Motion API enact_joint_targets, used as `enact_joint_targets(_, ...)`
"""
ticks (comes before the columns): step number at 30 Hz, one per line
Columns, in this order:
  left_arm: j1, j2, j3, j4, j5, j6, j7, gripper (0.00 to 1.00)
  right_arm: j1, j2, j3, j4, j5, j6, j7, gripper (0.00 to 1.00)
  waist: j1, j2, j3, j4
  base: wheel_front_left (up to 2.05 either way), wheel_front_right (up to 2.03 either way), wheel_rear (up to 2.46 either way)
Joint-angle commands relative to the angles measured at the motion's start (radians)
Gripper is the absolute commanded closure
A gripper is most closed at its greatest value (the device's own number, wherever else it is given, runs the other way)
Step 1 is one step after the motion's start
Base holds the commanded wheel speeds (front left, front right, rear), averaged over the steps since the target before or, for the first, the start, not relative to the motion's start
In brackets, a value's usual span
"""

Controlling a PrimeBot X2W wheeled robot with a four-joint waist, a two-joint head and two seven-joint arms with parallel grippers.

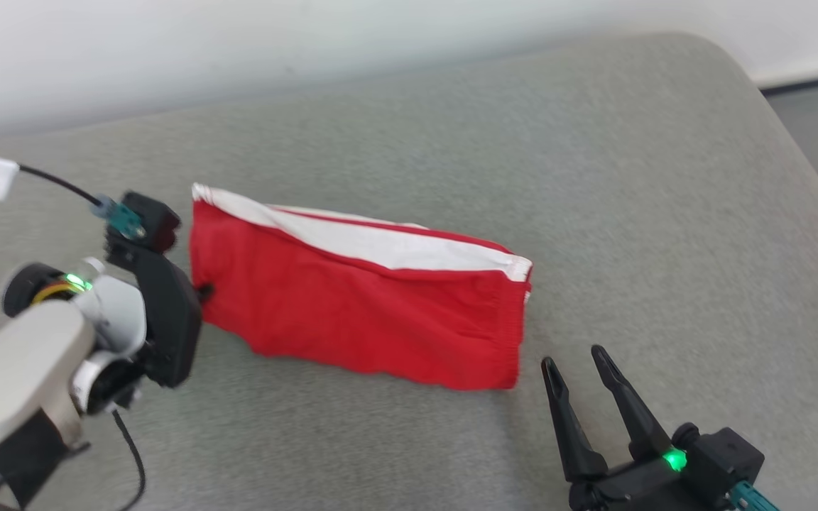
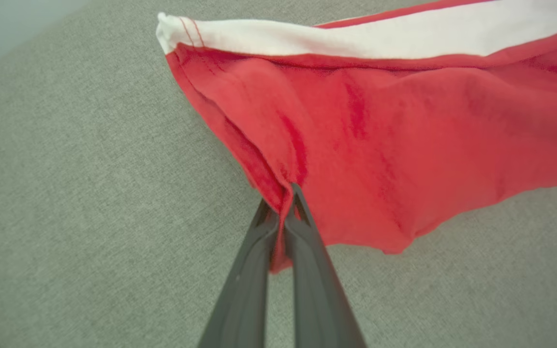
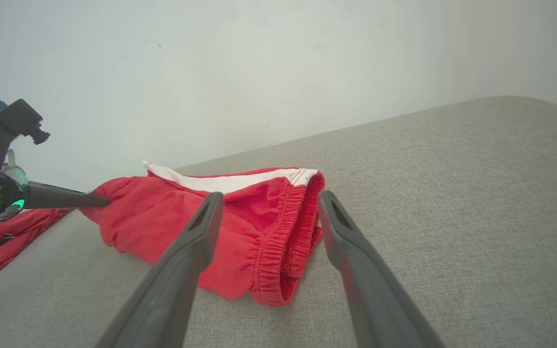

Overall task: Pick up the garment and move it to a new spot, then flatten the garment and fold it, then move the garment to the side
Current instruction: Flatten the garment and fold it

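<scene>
At the left of the frame, the left gripper (image 1: 203,291) is clamping on the garment's (image 1: 359,312) left edge. The red garment is lying mid-frame on the grey bench (image 1: 664,177), maybe folded. It is looking soft, light and floppy, so its thick stretchy band at the right end is a good place to grab. At the lower right, the right gripper (image 1: 572,358) is hovering, fingers apart, just beside that end.

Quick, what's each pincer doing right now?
Left pincer: closed, pinching the edge of the red shorts.
Right pincer: open, holding nothing.
</scene>
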Motion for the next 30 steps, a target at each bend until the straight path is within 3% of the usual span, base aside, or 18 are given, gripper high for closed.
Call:
enact_joint_targets(1,0.02,-0.005,-0.004,-0.008,-0.001,0.002,-0.007,1.0,0.015,-0.009,-0.006,0.003,-0.003,0.001,0.0,0.0,0.0,0.0,-0.061,0.067,0.0,0.0,0.0)
enact_joint_targets(11,0.152,-0.022,-0.017,-0.104,-0.032,0.036,-0.071,1.0,0.072,-0.016,-0.029,0.014,-0.005,0.001,0.0,0.0,0.0,0.0,-0.125,0.162,0.0,0.0,0.0)
enact_joint_targets(20,0.25,-0.018,-0.03,-0.141,-0.047,0.07,-0.105,1.0,0.066,-0.018,-0.021,0.019,-0.007,0.001,0.005,0.0,0.0,0.0,-0.125,0.178,0.0,0.0,0.0)
enact_joint_targets(21,0.259,-0.02,-0.028,-0.135,-0.052,0.074,-0.109,0.92,0.062,-0.021,-0.019,0.02,-0.006,0.001,0.004,0.0,0.0,0.0,-0.124,0.176,0.0,0.0,0.0)
enact_joint_targets(22,0.268,-0.023,-0.032,-0.132,-0.057,0.076,-0.107,0.43,0.059,-0.023,-0.018,0.021,-0.004,0.001,0.006,0.0,0.0,0.0,-0.123,0.174,0.0,0.0,0.0)
enact_joint_targets(23,0.273,-0.024,-0.034,-0.131,-0.057,0.074,-0.11,0.04,0.056,-0.025,-0.014,0.021,-0.003,0.001,0.006,0.0,0.0,0.0,-0.122,0.17,0.0,0.0,0.0)
enact_joint_targets(24,0.276,-0.026,-0.029,-0.13,-0.06,0.076,-0.121,0.0,0.056,-0.027,-0.015,0.021,-0.002,0.001,0.006,0.0,0.0,0.0,-0.122,0.169,0.0,0.0,0.0)
enact_joint_targets(30,0.288,-0.022,-0.007,-0.121,-0.037,0.081,-0.205,0.0,0.067,-0.032,-0.027,0.019,0.002,0.001,0.006,0.0,0.0,0.0,-0.131,0.17,0.0,0.0,0.0)
